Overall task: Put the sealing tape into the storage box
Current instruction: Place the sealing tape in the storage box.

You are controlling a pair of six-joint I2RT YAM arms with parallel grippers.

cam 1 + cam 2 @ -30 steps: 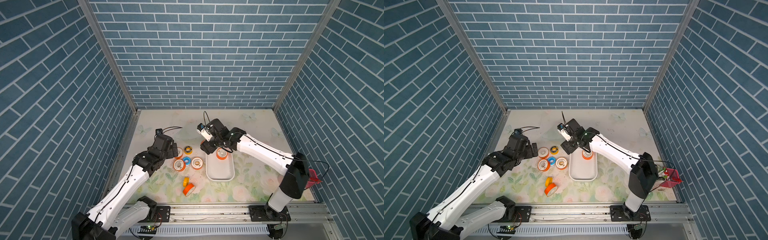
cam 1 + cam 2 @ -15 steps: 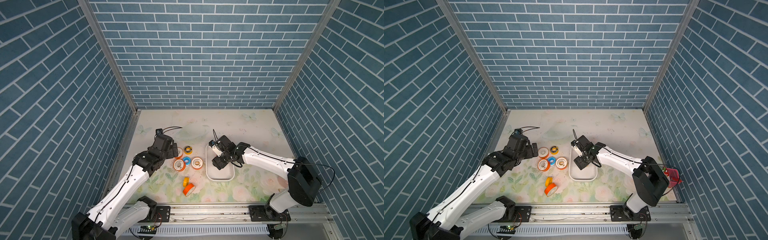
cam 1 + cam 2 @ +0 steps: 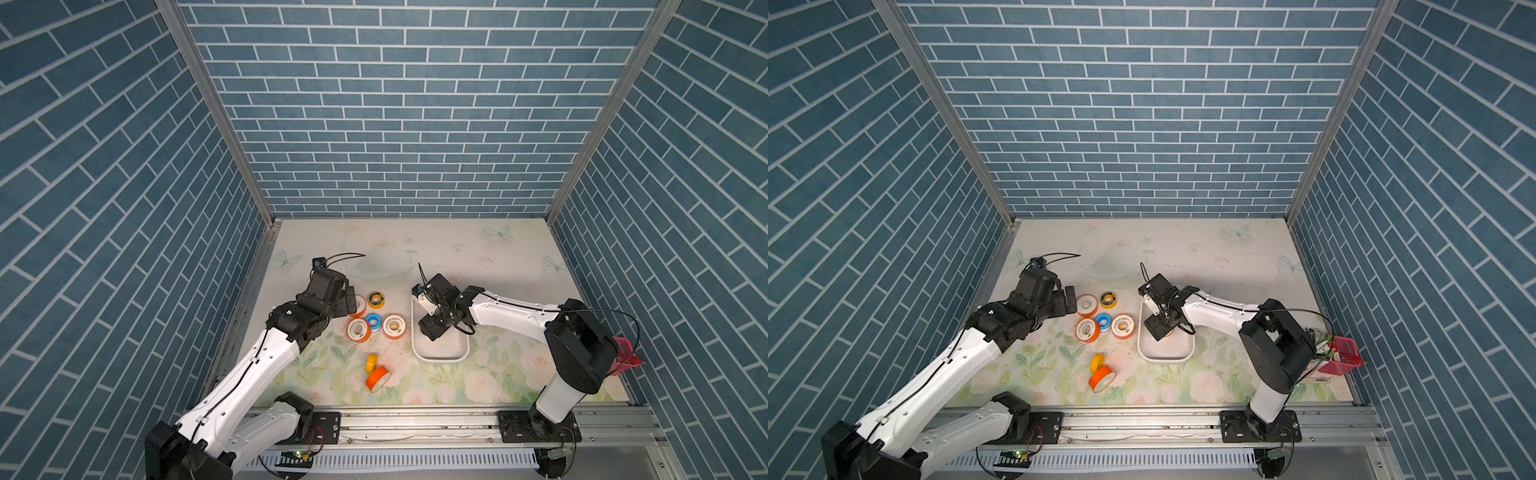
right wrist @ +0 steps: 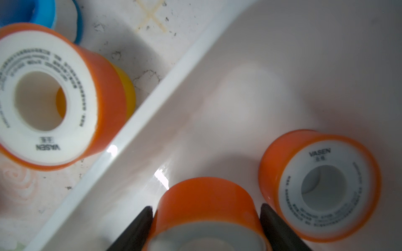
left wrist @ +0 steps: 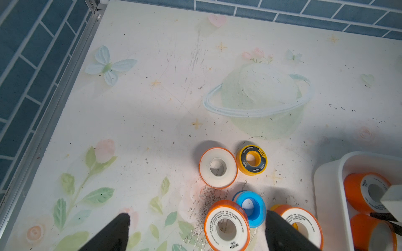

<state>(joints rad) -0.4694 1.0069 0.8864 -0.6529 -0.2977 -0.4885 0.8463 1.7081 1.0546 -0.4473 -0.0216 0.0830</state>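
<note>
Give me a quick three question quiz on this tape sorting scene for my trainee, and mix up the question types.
1. True or false: the left fingers are closed on the blue spool.
2. What do the right fingers grip? A. an orange spool B. a yellow spool C. nothing
3. Counting the gripped one, how many spools are within the walls of the storage box?

Key
1. False: the left fingers stand open and empty.
2. A.
3. Two: the gripped one and a second orange spool lying beside it.
</note>
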